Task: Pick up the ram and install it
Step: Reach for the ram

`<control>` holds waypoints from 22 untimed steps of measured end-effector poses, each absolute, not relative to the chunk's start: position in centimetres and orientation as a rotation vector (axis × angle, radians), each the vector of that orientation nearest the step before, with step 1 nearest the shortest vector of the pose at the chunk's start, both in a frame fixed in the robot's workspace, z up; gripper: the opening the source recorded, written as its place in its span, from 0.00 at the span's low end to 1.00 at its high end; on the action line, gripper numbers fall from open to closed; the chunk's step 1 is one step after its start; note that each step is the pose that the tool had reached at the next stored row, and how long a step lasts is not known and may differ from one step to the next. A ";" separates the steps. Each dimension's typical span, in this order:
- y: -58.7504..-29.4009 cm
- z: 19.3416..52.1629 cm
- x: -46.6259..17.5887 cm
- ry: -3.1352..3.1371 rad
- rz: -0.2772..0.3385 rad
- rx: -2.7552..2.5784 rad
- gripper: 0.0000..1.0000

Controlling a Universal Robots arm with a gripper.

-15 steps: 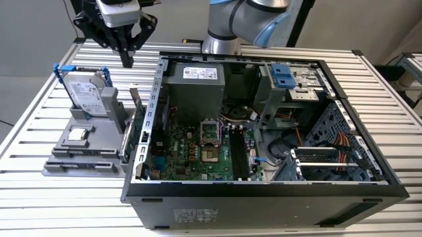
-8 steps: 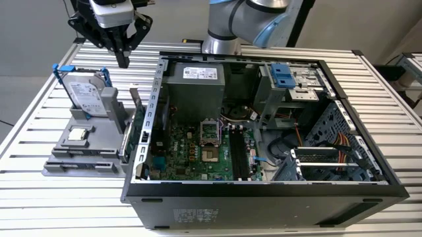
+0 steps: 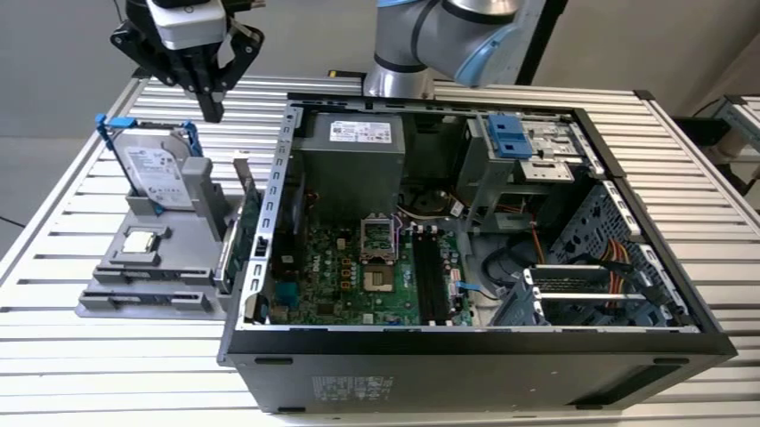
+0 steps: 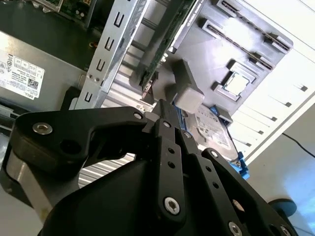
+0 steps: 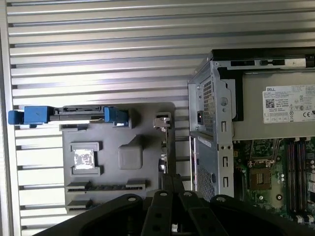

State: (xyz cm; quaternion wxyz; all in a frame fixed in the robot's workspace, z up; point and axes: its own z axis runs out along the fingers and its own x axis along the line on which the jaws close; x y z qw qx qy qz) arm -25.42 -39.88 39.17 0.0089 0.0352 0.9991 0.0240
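**While the gripper (image 3: 213, 111) hangs closed, the ram (image 5: 106, 186) sits in the parts fixture (image 3: 119, 302)**

Where the exterior view shows the gripper, it hangs above the far end of the gray parts fixture, to the right of the upright hard drive (image 3: 160, 169) and apart from it. Both black fingers are pressed together, and nothing can be seen between them. Both wrist views confirm the closed fingertips.

1. Ram location: in the first wrist view, a thin dark strip stands on edge in a fixture slot between two end brackets. It lies just beside the processor chip (image 5: 83, 158), on the side away from the hard drive. This strip reads as the ram. The gripper does not touch it.
2. Fixture contents: the hard drive stands in a blue-handled carrier. The square silver processor chip lies flat in its pocket. A green circuit card (image 3: 242, 227) stands on edge between the fixture and the computer case (image 3: 475, 360).
3. Case: it lies open on the slatted table (image 3: 119, 374), at the exterior view's right of the fixture. The motherboard (image 3: 356, 276) is exposed, with its long black memory slots (image 3: 430, 276) near the middle. The power supply (image 3: 351, 156) occupies the far end.
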 end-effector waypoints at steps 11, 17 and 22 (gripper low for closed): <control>-39.9 39.1 -26.4 3.123 0.075 0.110 0.00; -39.9 39.1 -26.9 3.124 0.075 0.110 0.00; -39.9 39.1 -27.3 3.125 0.075 0.110 0.00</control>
